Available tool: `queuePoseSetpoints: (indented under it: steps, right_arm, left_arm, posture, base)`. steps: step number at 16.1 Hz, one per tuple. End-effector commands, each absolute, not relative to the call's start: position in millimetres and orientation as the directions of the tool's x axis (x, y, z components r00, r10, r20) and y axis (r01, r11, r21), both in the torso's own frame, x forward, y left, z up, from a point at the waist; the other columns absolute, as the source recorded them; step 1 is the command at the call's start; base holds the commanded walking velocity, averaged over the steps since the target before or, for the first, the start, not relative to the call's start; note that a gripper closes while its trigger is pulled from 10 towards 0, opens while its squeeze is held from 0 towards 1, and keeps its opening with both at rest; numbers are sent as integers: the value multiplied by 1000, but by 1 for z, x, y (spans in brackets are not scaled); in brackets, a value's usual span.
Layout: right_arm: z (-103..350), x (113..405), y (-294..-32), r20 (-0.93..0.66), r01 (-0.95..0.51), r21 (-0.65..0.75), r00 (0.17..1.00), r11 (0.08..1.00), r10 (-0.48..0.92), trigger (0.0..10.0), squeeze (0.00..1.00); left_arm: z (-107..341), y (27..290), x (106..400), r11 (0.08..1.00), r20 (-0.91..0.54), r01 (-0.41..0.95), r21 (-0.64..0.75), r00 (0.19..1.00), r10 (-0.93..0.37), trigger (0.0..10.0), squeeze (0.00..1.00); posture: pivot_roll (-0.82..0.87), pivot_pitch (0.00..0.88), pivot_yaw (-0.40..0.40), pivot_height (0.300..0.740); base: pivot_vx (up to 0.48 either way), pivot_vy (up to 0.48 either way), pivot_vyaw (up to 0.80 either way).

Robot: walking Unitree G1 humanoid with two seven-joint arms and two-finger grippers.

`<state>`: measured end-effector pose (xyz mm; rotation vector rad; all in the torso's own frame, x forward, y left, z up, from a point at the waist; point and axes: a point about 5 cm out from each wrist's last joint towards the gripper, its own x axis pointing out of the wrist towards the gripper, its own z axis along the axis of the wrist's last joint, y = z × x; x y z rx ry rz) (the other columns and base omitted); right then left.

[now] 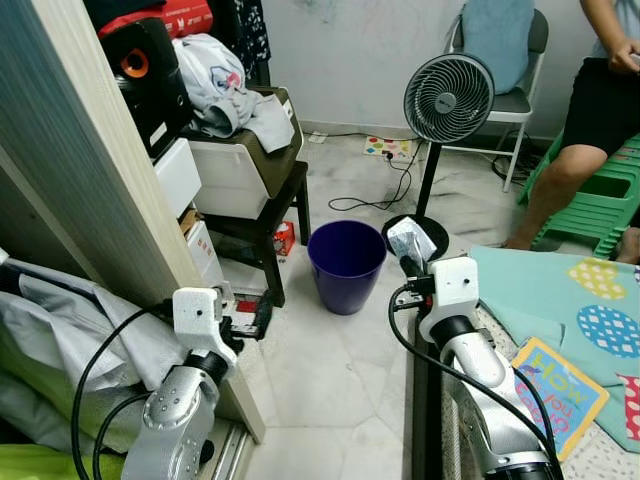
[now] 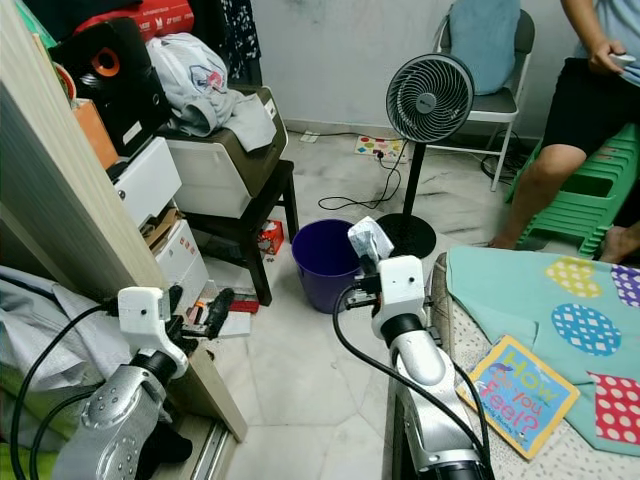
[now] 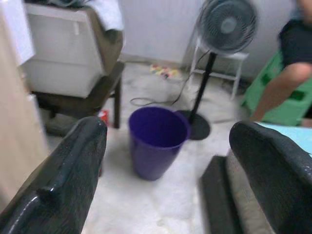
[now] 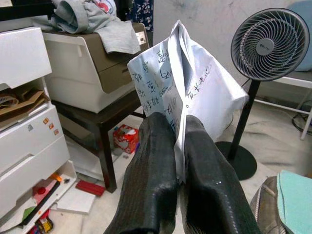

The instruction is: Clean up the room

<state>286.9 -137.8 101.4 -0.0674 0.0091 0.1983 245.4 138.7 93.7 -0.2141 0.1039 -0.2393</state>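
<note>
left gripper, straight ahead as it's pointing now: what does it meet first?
Probably the purple bin: it sits centered between the open left gripper's fingers, with bare floor before it. Depth is unclear.

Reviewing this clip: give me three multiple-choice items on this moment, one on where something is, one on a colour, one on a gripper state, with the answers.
1. Where does the standing fan stand?
A. on the dark table
B. on the floor behind the bin
C. on the mat

2. What colour is the bin?
A. purple
B. green
C. white

3. What is the state of the right gripper?
A. open and empty
B. shut on a book
C. shut on the crumpled paper

Answers:
1 B, its round base sits on the tiles just behind the bin.
2 A, both eye views show a purple bin.
3 C, the right wrist view shows the crumpled paper pinched between the fingers, while the left gripper is open.
</note>
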Motion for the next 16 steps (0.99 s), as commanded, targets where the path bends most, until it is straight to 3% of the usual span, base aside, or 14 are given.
queuePoseSetpoints:
  steps: [1, 9, 16]
  right_arm:
    - [100, 288, -138, -16, -194, -76, 981, 978, 194, 10000, 0]
    - [106, 285, -140, 4, -186, -99, 982, 978, 187, 10000, 0]
    - [104, 284, -140, -1, -178, -97, 984, 979, 179, 10000, 0]
  left_arm:
    - [102, 132, 244, 936, -32, 271, -227, 958, -285, 10000, 0]
    - [94, 128, 245, 933, -88, 274, -233, 950, -301, 10000, 0]
    - [91, 125, 245, 914, -106, 303, -271, 934, -341, 10000, 0]
  posture:
    - [-88, 0, 28, 740]
    - [-104, 0, 32, 740]
    - [-109, 0, 40, 740]
  base:
    - [0, 0, 0]
    - [0, 0, 0]
    - [0, 0, 764]
